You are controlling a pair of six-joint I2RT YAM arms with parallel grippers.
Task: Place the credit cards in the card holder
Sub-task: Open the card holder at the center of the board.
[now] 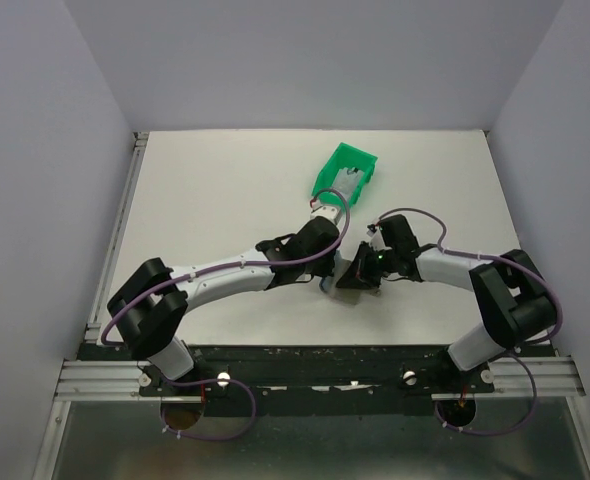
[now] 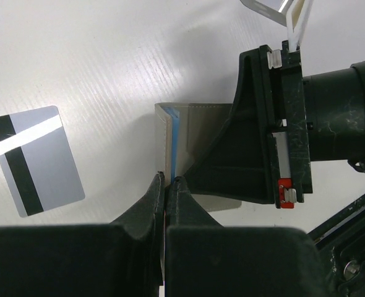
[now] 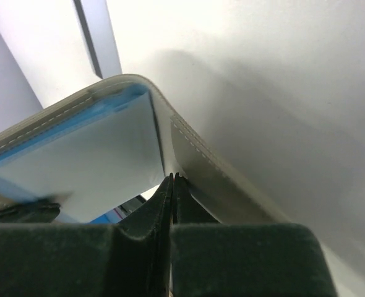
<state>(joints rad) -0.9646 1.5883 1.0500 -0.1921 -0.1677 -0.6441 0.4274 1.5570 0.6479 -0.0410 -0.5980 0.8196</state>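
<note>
The card holder (image 2: 198, 127) is a grey wallet with a light blue inside, held partly open between my two grippers. My left gripper (image 2: 169, 180) is shut on the edge of one flap. My right gripper (image 3: 173, 177) is shut on the other flap by the fold, and the blue-grey inside (image 3: 90, 154) faces its camera. In the top view both grippers meet at mid-table (image 1: 347, 268) and partly hide the wallet. One silver credit card (image 2: 34, 161) with a dark stripe lies flat on the table to the left of the wallet. No other card shows clearly.
A green plastic bin (image 1: 345, 168) lies at the back of the table beyond the grippers, with a grey object inside. My right gripper's black body (image 2: 263, 136) stands close against the wallet. White walls enclose the table on three sides.
</note>
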